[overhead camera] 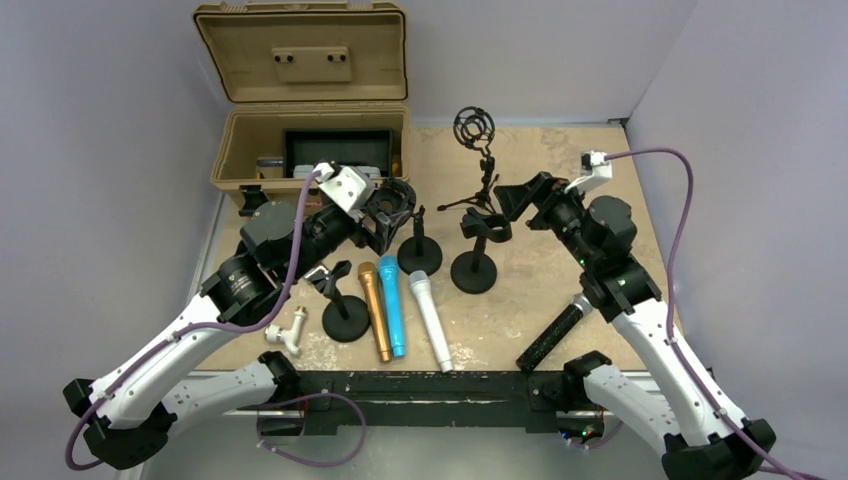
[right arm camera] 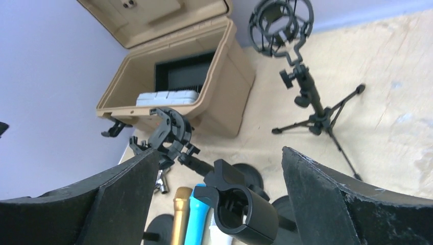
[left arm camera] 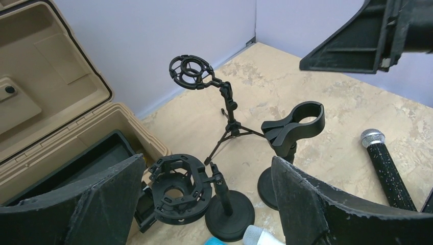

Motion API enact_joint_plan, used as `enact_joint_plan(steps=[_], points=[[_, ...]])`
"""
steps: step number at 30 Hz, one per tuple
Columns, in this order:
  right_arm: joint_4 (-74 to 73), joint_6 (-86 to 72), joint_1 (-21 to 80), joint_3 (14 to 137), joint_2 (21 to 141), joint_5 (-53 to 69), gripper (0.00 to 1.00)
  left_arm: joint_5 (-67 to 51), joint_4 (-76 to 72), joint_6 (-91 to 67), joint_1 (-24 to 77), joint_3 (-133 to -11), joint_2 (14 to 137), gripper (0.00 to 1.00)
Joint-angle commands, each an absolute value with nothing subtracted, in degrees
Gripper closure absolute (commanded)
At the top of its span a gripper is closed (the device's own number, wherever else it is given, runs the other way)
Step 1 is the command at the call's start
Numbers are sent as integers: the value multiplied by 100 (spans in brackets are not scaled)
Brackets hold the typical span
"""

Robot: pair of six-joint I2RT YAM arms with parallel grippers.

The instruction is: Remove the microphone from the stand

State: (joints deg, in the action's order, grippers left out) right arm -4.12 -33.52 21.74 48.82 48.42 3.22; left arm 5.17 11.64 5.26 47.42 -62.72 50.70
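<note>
No microphone sits in any stand; all lie on the table. A black microphone [overhead camera: 550, 337] lies at the right and also shows in the left wrist view [left arm camera: 384, 166]. Gold [overhead camera: 375, 310], blue [overhead camera: 392, 305] and white [overhead camera: 428, 318] microphones lie side by side in the middle. My left gripper [overhead camera: 395, 215] is open, its jaws on either side of a round-base stand's empty shock mount [left arm camera: 176, 189], not touching it. My right gripper [overhead camera: 507, 203] is open above a round-base stand's empty black clip [right arm camera: 245, 212], which also shows in the top view [overhead camera: 487, 226].
An open tan case [overhead camera: 310, 150] stands at the back left. A tripod stand with an empty shock mount [overhead camera: 474, 130] stands at the back middle. A third round-base stand [overhead camera: 346, 318] and a white adaptor [overhead camera: 285, 330] are at the front left.
</note>
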Motion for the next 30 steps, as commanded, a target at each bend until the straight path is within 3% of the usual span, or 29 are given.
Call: enact_joint_plan(steps=[1,13,18,24,27,30], points=[[-396,-2771,2173,5326,4453,18,11,647,1013,641,4807,-6397,4945,9],[-411,-1820,2174,6535,3539,-1006,9,1614,806,316,4815,-6388,3680,8],[-522,-1581,2172,6717,3104,-1752,1,2084,1108,125,4809,-6420,2931,5],[-612,-1672,2175,6763,2431,-2653,1,2255,1744,-363,4809,-6358,2308,5],[-393,-1352,2175,6541,2137,-2399,1,2397,1976,-515,4813,-6284,2103,5],[-1133,-1562,2172,7072,2475,-2507,1,2462,2058,-605,4808,-6232,1946,5]])
